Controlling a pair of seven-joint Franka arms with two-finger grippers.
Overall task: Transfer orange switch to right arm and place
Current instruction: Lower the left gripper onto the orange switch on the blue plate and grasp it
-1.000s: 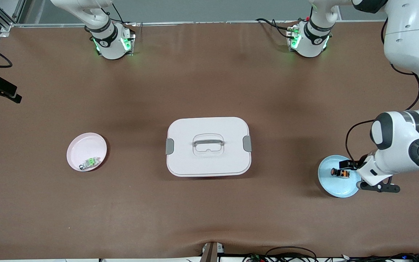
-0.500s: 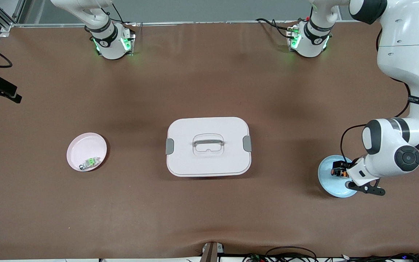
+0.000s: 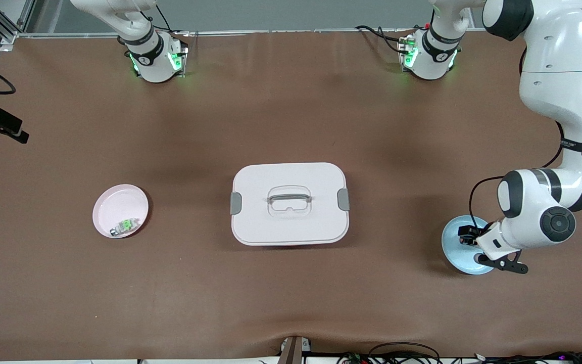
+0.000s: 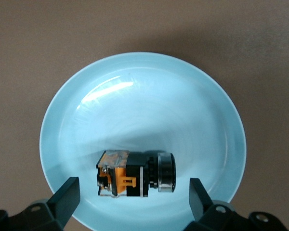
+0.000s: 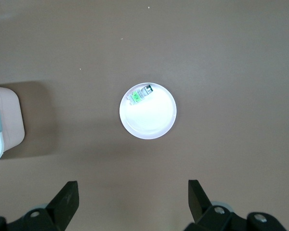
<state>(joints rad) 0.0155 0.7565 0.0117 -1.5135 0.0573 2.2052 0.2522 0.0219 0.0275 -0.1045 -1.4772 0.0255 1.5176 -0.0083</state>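
Note:
The orange switch (image 4: 135, 173) lies on its side in the light blue plate (image 4: 144, 96), black body with an orange end. My left gripper (image 4: 133, 199) is open just above it, one finger at each end of the switch and neither touching. In the front view the left gripper (image 3: 469, 237) hangs low over the blue plate (image 3: 453, 253) at the left arm's end of the table and hides most of the switch. My right gripper (image 5: 132, 199) is open and empty, high above the pink plate (image 5: 149, 120). It is at the left edge of the front view.
A white lidded box with grey clips (image 3: 289, 203) stands mid-table; its edge shows in the right wrist view (image 5: 0, 125). The pink plate (image 3: 119, 207), toward the right arm's end, holds a small silver-and-green part (image 3: 124, 225), which also shows in the right wrist view (image 5: 140, 94).
The left arm has swung in and lowered its open gripper over the blue plate, so the switch is now mostly covered in the front view. Nothing else moved.

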